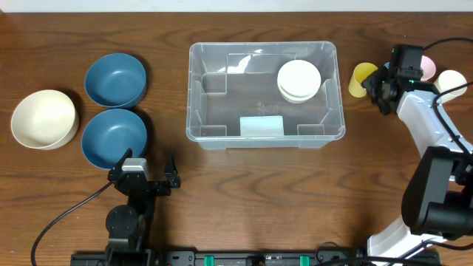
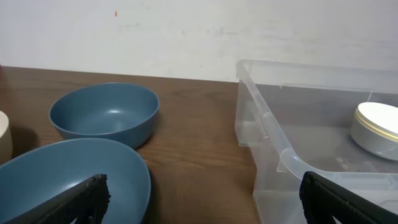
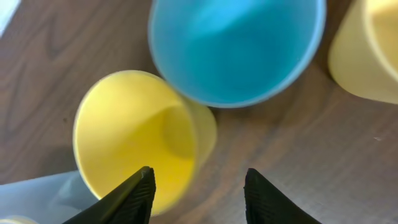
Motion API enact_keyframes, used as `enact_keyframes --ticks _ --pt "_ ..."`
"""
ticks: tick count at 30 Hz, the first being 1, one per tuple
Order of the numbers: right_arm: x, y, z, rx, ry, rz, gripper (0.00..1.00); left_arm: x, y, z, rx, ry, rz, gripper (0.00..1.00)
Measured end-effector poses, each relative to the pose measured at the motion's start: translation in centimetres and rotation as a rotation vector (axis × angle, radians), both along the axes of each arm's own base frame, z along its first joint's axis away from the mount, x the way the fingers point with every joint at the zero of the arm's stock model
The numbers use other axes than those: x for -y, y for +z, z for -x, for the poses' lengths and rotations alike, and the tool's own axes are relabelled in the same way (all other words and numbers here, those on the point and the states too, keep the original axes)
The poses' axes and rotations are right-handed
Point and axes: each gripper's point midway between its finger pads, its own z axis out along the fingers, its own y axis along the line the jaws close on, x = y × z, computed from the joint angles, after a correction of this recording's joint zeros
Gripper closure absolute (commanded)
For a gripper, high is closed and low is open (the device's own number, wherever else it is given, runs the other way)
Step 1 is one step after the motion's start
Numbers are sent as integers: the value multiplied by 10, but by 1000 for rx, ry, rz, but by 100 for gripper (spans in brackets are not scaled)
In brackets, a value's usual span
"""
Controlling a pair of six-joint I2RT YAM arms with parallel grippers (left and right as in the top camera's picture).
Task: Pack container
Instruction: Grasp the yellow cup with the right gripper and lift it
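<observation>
The container (image 1: 229, 103), a large clear plastic bin with rounded corners and a rimmed edge, sits at the middle of the table's far half, with its pale label (image 1: 261, 126) on the near wall. Inside it, in the far right corner, lies a round tub with a white lid; the left wrist view shows the same container (image 2: 273, 137) with the tub (image 2: 376, 127) resting on its floor. To the left of the container stand two blue bowls, one farther back (image 1: 114, 79) and one nearer (image 1: 114, 138), close together, and a cream bowl (image 1: 44, 118) sits beyond them by the table's left edge. The left gripper (image 1: 150, 157) hovers at the near edge, just beside the nearer blue bowl, its jaws spread wide and holding nothing. To the right of the container is a cluster of cups: a yellow cup (image 1: 362, 79), a pink cup (image 1: 427, 68) and a cream cup (image 1: 451, 81). The right gripper (image 1: 378, 87) hovers over this cluster. Its blurred wrist view shows the yellow cup (image 3: 140, 137) touching a blue cup (image 3: 236, 50), with the jaws parted above the yellow cup's near side and gripping nothing.
</observation>
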Motion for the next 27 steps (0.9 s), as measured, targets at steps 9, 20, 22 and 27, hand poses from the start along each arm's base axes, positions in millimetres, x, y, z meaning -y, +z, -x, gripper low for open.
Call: enact_keyframes --ticks 9,20,22,27 --pt "-3 0 -3 8 -1 5 60 0 0 0 0 0 0 2" --pt "-4 -37 2 -79 -8 -9 89 0 0 0 0 0 0 2" --pt "-4 -37 2 -79 -3 -6 97 0 0 0 0 0 0 2" --pt "-5 -38 4 -86 -3 -12 99 0 0 0 0 0 0 2"
